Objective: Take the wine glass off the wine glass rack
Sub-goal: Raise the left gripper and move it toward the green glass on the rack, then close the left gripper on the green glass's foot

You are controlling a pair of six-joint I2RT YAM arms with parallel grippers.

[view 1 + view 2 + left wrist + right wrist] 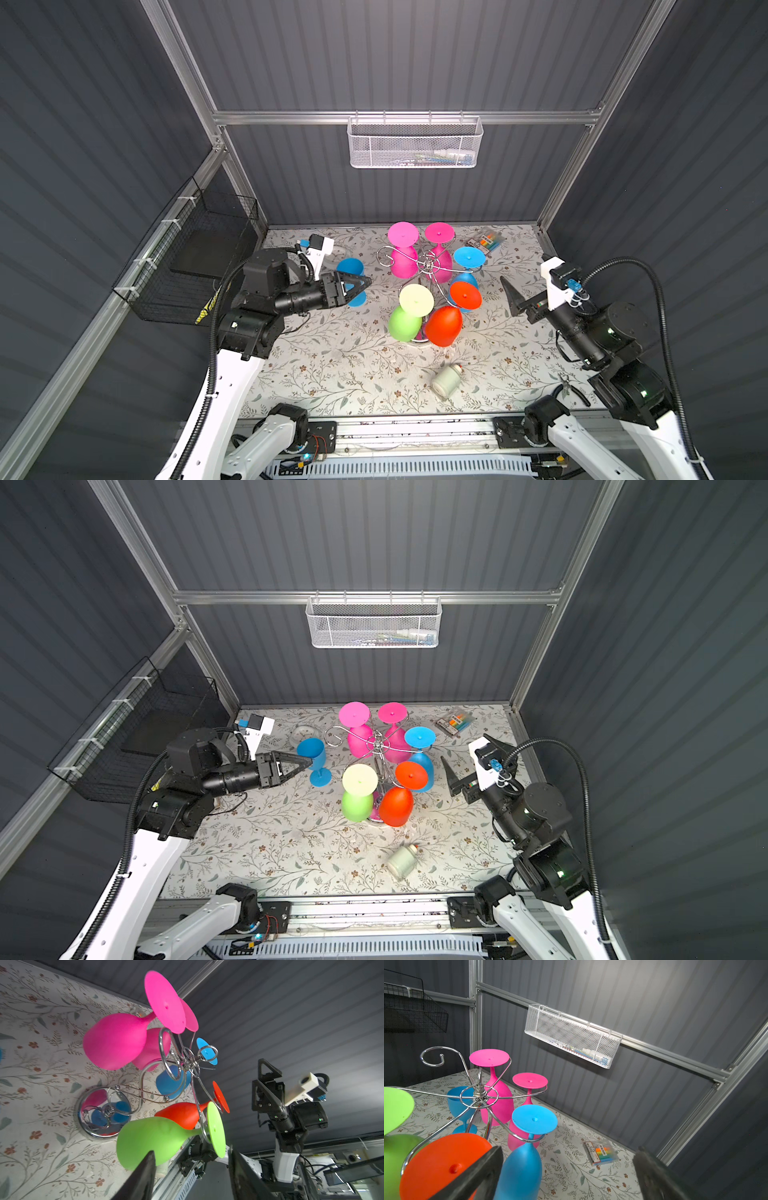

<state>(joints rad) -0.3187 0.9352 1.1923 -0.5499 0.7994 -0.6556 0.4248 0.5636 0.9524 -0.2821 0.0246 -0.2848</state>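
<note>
- Wine glass in blue [350,268] stands upright on its own foot on the tabletop [332,374]. It is left of the wine glass rack [428,264] and apart from it, so it appears to be already off. One scroll arm [432,1059] on that side hangs empty.
- Five other glasses hang bowl down, each with its stem slotted between the wires and its foot resting on top. For that reason, I judge, a glass has to slide outward along its arm instead of lifting straight up.
- Left gripper [192,1151] hovers just beside the blue glass and points towards the rack. Its jaws stand partly apart with nothing between them, and the green glass [149,1138] lies beyond.
- Right gripper [569,1150] hangs on the rack's other side, near the orange glass [444,1165]. It is spread wide and empty, likely held clear so the left arm has room to work.
</note>
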